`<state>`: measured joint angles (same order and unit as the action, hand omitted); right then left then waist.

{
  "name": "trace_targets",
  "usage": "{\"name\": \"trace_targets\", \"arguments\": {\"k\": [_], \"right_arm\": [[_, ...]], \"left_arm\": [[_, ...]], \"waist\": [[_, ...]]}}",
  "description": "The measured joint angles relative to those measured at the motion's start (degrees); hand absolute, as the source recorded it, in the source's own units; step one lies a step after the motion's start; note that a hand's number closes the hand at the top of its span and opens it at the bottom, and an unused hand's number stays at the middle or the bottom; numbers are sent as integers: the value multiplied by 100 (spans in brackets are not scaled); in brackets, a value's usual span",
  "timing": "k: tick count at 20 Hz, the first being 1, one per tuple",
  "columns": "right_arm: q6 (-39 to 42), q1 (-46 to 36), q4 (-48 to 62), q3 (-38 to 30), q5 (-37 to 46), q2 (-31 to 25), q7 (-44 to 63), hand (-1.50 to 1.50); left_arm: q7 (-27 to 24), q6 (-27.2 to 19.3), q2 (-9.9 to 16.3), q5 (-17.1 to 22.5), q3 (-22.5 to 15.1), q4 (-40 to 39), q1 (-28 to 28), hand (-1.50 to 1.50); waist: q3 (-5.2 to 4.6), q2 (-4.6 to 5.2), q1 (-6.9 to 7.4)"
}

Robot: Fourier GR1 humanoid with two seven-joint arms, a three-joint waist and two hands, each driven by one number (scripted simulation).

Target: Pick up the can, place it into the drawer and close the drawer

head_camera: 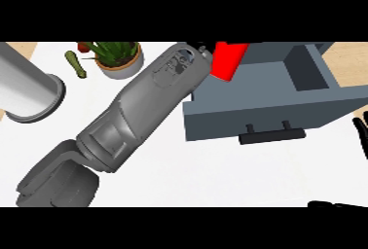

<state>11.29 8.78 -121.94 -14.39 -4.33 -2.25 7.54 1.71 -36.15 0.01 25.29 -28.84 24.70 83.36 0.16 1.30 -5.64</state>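
item 1: left forearm, long grey jointed casing, crossing the white counter top (215,175) diagonally from the lower left toward the upper middle. its left hand (201,47) shows only as a dark sliver past the wrist; whether the fingers curl or lie straight cannot be told.

item 2: red can (230,59), tall, bright and smooth-sided, tilted, standing out above the back left corner of the drawer, right beside the wrist. it appears carried there for lowering into the drawer, though the contact itself is hidden.

item 3: grey-blue box drawer (327,104), pulled open toward the viewer, its dark inner well showing at the upper right, a black bar handle (271,135) on its front face. judged left open to receive the can; closing not yet done.

item 4: right hand (360,133), black, at the right edge, fingers upright and relaxed, holding nothing; resting near the drawer front, handy for a later push.

item 5: brushed-metal cylinder on a round base (28,95), upper left, well apart from the work.

item 6: green leafy plant in a pale round pot (119,61), just beside the forearm's upper stretch.

item 7: small green elongated vegetable (76,64), left of the pot.

judgement: carry stage; the can is near the drawer, not seen to be inside.
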Motion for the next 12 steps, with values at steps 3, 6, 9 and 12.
{"name": "trace_targets", "arguments": {"k": [3,6,9,12], "right_arm": [[13,-12,2,20,-26,18,-30,-150],[-10,-133,39,55,12,3,-6,-150],[-42,-227,71,49,24,-10,8,-150],[-41,-343,141,5,14,-85,49,-150]], "left_arm": [[-112,-46,-1,75,-148,-130,-11,150],[-194,-140,0,129,-317,-202,2,150],[-252,-221,0,202,-468,-266,-93,-150],[-330,-401,1,288,-579,-293,-186,-150]], "waist": [[1,18,-59],[2,40,-117],[2,46,-134],[2,59,-172]]}}
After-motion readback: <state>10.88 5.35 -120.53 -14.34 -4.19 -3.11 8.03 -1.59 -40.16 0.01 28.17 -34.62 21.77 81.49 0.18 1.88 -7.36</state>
